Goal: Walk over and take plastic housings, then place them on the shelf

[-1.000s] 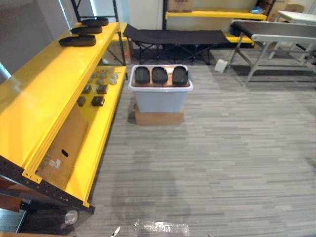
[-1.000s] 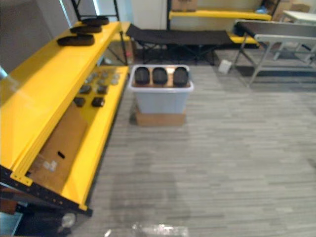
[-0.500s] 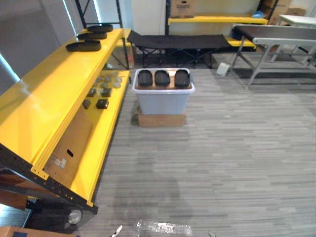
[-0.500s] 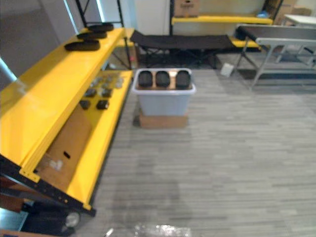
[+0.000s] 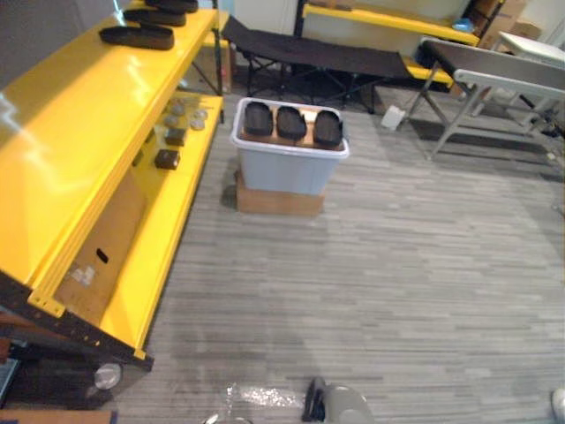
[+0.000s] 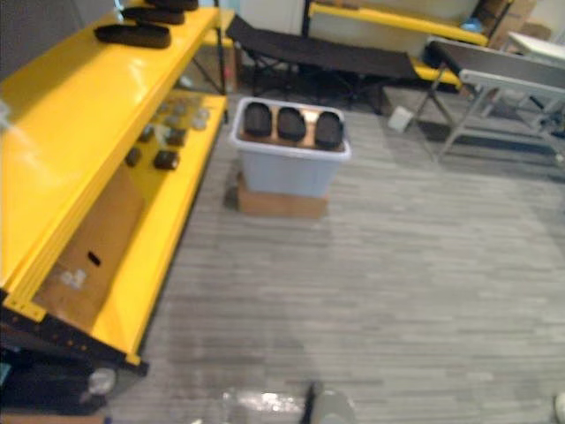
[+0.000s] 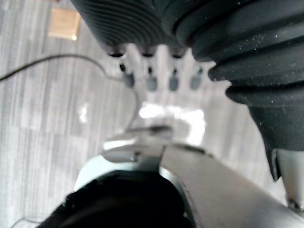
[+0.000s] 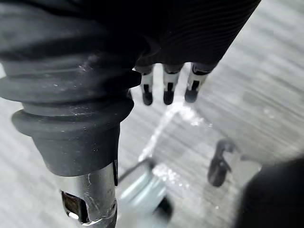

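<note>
My left hand (image 7: 151, 83) and right hand (image 8: 167, 93) hung with straight fingers, holding nothing, while three black plastic housings (image 5: 292, 124) lay across the grey bin (image 5: 287, 170) at upper centre; I judged them light, stiff, rather smooth, best taken by their long sides.

The shelf (image 5: 79, 132) is finished in glossy yellow paint, with light reflected off its smooth top. The plastic housings (image 5: 291, 122) are seen as matt black, held in a bin (image 5: 287, 172) of smooth pale plastic set on a brown cardboard box (image 5: 278, 201). A matt cardboard sheet (image 5: 99, 238) is laid on the lower level. The floor (image 5: 397, 265) is surfaced in matt grey streaked planks.
</note>
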`<state>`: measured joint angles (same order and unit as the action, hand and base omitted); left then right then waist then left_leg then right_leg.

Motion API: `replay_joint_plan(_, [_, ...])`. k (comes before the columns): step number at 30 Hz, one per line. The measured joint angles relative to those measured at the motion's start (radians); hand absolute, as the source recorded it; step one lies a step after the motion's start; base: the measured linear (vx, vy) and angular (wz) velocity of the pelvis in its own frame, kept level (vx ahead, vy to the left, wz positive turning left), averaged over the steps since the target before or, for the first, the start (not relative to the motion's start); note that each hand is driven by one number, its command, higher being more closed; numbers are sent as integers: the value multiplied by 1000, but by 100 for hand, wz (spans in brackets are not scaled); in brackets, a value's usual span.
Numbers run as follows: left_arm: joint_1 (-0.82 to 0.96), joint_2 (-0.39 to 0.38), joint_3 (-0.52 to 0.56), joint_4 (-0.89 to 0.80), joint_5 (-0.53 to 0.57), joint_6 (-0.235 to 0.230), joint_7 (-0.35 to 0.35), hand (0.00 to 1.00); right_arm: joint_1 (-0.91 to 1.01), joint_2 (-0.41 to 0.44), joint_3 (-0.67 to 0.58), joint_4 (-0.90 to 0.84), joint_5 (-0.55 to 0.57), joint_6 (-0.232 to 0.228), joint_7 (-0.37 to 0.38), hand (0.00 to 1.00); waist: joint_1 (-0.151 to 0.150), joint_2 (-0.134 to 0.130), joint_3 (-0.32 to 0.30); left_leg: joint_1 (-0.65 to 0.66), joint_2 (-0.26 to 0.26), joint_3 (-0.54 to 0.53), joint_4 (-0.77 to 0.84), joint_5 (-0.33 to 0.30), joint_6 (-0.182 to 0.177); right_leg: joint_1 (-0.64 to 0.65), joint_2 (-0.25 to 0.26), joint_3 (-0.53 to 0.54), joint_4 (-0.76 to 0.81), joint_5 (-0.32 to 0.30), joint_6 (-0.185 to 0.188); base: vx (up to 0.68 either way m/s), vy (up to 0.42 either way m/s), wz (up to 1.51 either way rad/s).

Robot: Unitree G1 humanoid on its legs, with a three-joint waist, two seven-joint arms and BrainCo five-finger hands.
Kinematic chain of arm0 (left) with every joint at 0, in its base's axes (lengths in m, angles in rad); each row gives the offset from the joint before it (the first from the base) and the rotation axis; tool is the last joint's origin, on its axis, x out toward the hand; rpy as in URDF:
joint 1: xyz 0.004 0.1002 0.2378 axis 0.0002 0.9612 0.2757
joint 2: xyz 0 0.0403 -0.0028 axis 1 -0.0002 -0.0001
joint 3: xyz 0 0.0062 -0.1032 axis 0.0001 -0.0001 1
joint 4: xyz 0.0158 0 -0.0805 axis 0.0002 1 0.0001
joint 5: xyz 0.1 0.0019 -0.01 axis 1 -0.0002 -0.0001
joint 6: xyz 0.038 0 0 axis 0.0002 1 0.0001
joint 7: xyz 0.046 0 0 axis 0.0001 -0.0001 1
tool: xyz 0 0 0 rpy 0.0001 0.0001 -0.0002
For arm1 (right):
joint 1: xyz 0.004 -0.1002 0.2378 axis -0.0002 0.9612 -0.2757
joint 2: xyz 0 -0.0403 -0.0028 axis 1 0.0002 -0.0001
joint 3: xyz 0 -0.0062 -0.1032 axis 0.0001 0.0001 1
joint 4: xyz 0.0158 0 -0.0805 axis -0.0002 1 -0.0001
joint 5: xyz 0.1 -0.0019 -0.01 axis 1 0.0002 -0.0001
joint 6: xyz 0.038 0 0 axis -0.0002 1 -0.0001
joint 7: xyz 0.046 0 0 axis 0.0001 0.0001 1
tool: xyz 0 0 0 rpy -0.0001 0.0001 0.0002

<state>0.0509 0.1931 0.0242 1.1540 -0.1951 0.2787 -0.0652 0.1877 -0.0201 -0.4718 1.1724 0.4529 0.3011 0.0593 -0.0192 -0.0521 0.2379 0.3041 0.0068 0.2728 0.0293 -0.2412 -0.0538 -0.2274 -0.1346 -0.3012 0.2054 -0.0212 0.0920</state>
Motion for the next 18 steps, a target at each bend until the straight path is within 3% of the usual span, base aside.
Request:
replay_joint_plan(2, [15,-9,7,-42,-6,11,-7,0,30,8,-20,1,1,33,24,0,-26,21,-10,31,36,4,41,-99,-42,-15,14,-3,43,5,-28,471,-158,21])
replay_joint_plan(3, [44,-20,17,-59,-43,15,1,0,43,-4,-31,-3,-13,50,37,0,-36,51,-29,21,93,12,125,-146,-127,-16,56,-26,95,-19,-66,509,-228,24])
replay_joint_plan(4, [54,-12,41,-79,-74,26,-2,0,45,-5,-28,1,-54,54,46,0,-38,29,-40,-61,122,13,354,-142,-129,4,71,-24,90,-27,-82,517,-279,9])
replay_joint_plan(5, [58,-10,46,-78,-88,31,-3,0,43,-13,-23,5,-68,57,51,0,-38,33,-45,-108,149,10,486,-140,-128,24,78,-15,62,29,-113,515,-287,-2])
replay_joint_plan(6, [59,-32,51,-71,-92,45,0,0,45,-56,-16,13,-106,56,67,0,-40,92,-54,-195,234,-4,724,-113,-90,69,127,-29,35,28,-143,527,-253,-12])
replay_joint_plan(7, [50,-72,65,-73,-101,49,-1,0,22,-103,-16,15,-120,48,66,0,-34,133,-48,-288,267,-14,896,-115,-73,108,150,-23,0,11,-156,536,-186,-12])
replay_joint_plan(9, [29,-83,80,-72,-116,50,-2,0,-27,-136,-19,20,-134,16,56,0,-26,140,-25,-362,239,-17,954,-129,-53,201,152,5,-55,13,-153,593,-137,-21])
replay_joint_plan(12, [29,-82,82,-75,-133,32,1,0,-92,-140,-36,22,-133,-39,52,0,8,125,-15,-452,151,-12,796,-130,-47,335,137,43,-135,-14,-148,485,-50,-42])
replay_joint_plan(13, [31,-82,83,-75,-133,13,4,0,-123,-134,-54,20,-133,-57,52,0,20,119,-9,-494,110,-10,650,-118,-37,370,125,56,-146,-45,-142,273,44,-27])
replay_joint_plan(14, [31,-82,88,-75,-129,4,5,0,-137,-128,-66,12,-133,-66,53,0,28,116,-7,-521,75,-12,497,-71,-18,387,114,60,-151,-66,-132,394,78,-19])
replay_joint_plan(15, [42,-86,94,-75,-113,-12,5,0,-141,-122,-69,-5,-133,-77,53,0,36,122,-4,-544,53,-17,281,20,-24,422,116,62,-165,-89,-121,303,83,-7])
replay_joint_plan(17, [73,-104,119,-77,-97,-31,5,0,-144,-117,-65,-20,-134,-86,56,0,50,133,0,-591,76,-14,195,92,-23,470,138,72,-182,-129,-92,400,141,-18])
replay_joint_plan(18, [95,-106,136,-70,-75,-35,5,0,-145,-107,-60,-28,-133,-89,57,0,66,116,6,-584,80,-9,208,183,17,509,130,89,-183,-163,-84,502,195,-24])
